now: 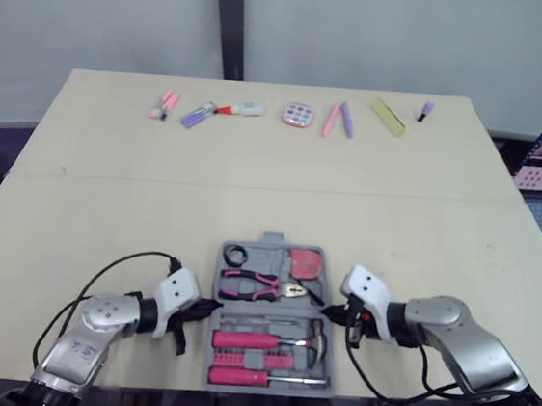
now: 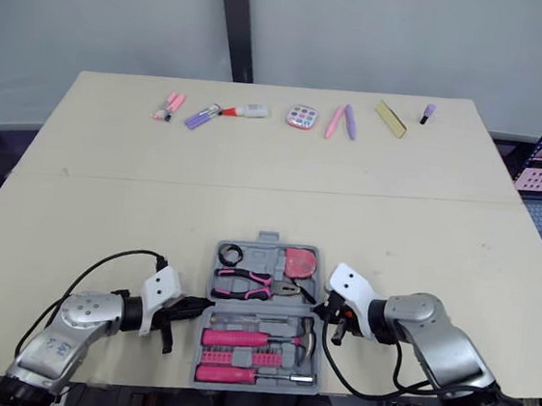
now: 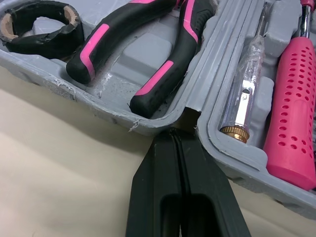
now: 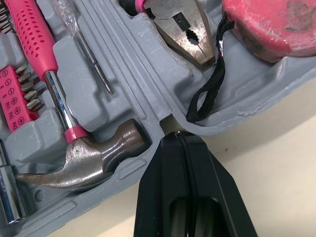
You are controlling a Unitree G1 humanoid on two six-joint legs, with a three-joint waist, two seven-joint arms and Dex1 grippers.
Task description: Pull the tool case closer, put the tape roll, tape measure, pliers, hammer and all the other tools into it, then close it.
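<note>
case: tool case [image 3: 89, 96] lies open by the table's [image 1: 256, 163] near edge, so a further pull may tip it off.
left gripper [image 1: 204, 309]: clenched on nothing, tips in the left hinge notch, likely to slip.
right gripper [image 1: 329, 313]: clenched empty, tips at the right notch.
far half: tape measure [image 1: 305, 262] strap [image 4: 207, 89] drapes over the rim and may get pinched on closing.

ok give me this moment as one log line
tool case: open, pliers and hammer inside | left hand: shut, tips at case's left side by the hinge | right hand: shut, tips at right side by the hinge
</note>
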